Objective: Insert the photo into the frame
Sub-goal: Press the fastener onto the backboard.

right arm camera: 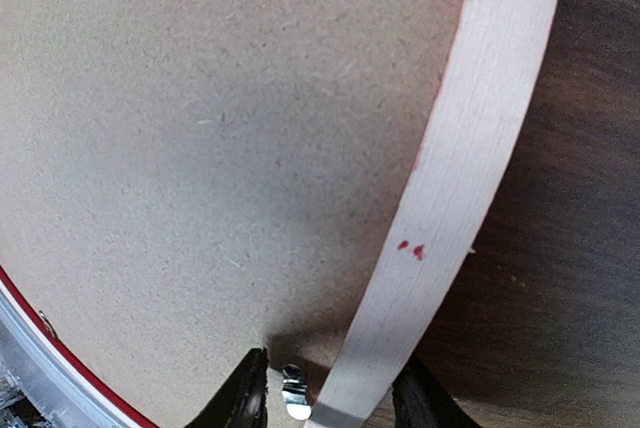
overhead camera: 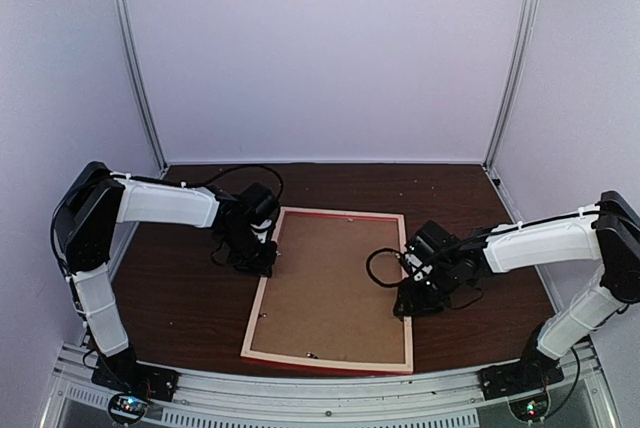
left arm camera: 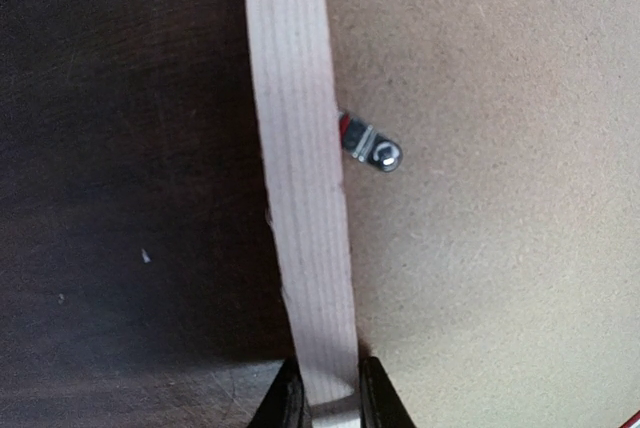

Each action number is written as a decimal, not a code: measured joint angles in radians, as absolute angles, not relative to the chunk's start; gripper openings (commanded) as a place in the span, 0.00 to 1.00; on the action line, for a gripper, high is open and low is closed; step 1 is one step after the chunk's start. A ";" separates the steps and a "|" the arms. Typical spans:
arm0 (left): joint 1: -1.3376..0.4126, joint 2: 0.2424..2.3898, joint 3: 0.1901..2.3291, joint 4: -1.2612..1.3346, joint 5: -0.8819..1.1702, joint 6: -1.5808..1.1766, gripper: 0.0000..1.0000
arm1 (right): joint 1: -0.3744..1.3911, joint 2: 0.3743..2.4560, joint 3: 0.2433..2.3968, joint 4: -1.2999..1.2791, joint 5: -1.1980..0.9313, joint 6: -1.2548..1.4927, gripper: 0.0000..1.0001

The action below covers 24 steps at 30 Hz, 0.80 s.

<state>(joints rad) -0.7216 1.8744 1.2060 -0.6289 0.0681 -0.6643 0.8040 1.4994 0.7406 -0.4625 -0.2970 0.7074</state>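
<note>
As frame [overhead camera: 330, 359] lies face-down, pale grained rim, fibrous brown board [overhead camera: 335, 288]

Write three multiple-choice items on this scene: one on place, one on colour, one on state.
1. Where does the flat brown fibreboard backing board lie? A) in a drawer B) inside the thin rectangular red-edged wooden frame C) on a shelf
2. What colour is the frame's upturned side? A) black B) blue C) pale wood
3. What is the left gripper doing? A) closed on the frame's rail B) wide open in mid-air C) holding a cup
Key: B, rails surround the board; C, light wood grain faces up; A, its fingers pinch the rail.
</note>
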 measured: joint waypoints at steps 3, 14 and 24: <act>-0.722 1.874 1.206 -0.629 0.068 -0.665 0.17 | 0.791 1.496 0.731 -0.445 -0.303 0.714 0.41; -0.722 1.874 1.206 -0.628 0.068 -0.664 0.17 | 0.757 1.480 0.705 -0.419 -0.326 0.733 0.36; -0.722 1.874 1.206 -0.628 0.068 -0.665 0.17 | 0.743 1.475 0.705 -0.447 -0.337 0.698 0.35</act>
<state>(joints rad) -0.7219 1.8744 1.2060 -0.6285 0.0677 -0.6647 0.7433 1.4754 0.7052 -0.4473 -0.3367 0.6979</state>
